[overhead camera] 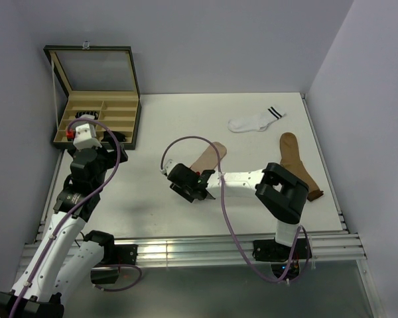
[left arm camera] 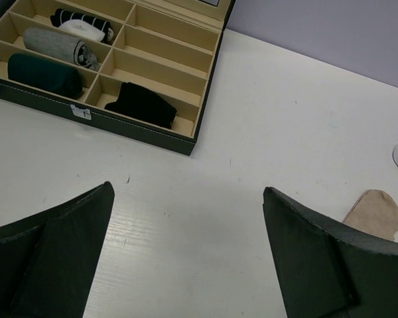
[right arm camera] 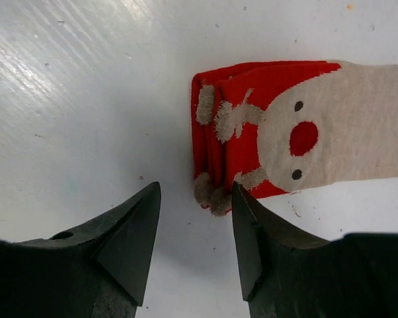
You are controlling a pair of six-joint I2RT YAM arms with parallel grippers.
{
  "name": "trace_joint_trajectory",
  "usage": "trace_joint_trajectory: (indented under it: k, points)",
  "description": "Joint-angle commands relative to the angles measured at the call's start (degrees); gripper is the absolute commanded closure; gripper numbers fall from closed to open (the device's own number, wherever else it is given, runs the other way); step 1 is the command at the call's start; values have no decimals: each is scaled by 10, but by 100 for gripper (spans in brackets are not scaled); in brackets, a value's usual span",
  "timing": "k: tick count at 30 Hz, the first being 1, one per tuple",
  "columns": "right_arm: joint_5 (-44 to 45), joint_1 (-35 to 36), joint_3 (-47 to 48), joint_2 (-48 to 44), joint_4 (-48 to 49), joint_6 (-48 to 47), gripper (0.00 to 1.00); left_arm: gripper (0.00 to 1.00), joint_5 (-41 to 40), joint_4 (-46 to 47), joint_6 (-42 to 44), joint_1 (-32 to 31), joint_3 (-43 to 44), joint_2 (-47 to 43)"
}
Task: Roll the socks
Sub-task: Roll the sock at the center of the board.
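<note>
**Rolling part done, three pieces outstanding**

Your box (left arm camera: 186, 142) holds several rolled socks (left arm camera: 60, 46). On the worktop (overhead camera: 186, 112), the beige sock (right arm camera: 331, 139), white sock (overhead camera: 255, 121) and brown sock (overhead camera: 297, 162) lie unrolled. Your right gripper (right arm camera: 196, 192) has its fingers parted at the beige sock's red cuff, gripping nothing. Your left gripper (left arm camera: 189, 192) hangs wide open and empty.

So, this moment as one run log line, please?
left gripper open, empty | right gripper open at beige sock cuff | sock unrolled

A white table (overhead camera: 152, 199) is enclosed by plain pale lavender walls (overhead camera: 219, 46); even light is cast throughout.
</note>
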Motion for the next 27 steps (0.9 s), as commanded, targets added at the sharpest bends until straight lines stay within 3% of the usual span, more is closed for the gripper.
trace_joint_trajectory:
  k: [1, 18, 27]
  points:
    - [42, 6, 19, -3, 9, -9, 46, 1, 5, 26, -2, 4, 1, -2]
    - [59, 11, 11, 31, 18, -7, 49, 0, 5, 25, -3, 4, 1, -3]
    - [65, 12, 9, 66, 7, 2, 60, 1, 4, 25, -3, 5, 2, -3]
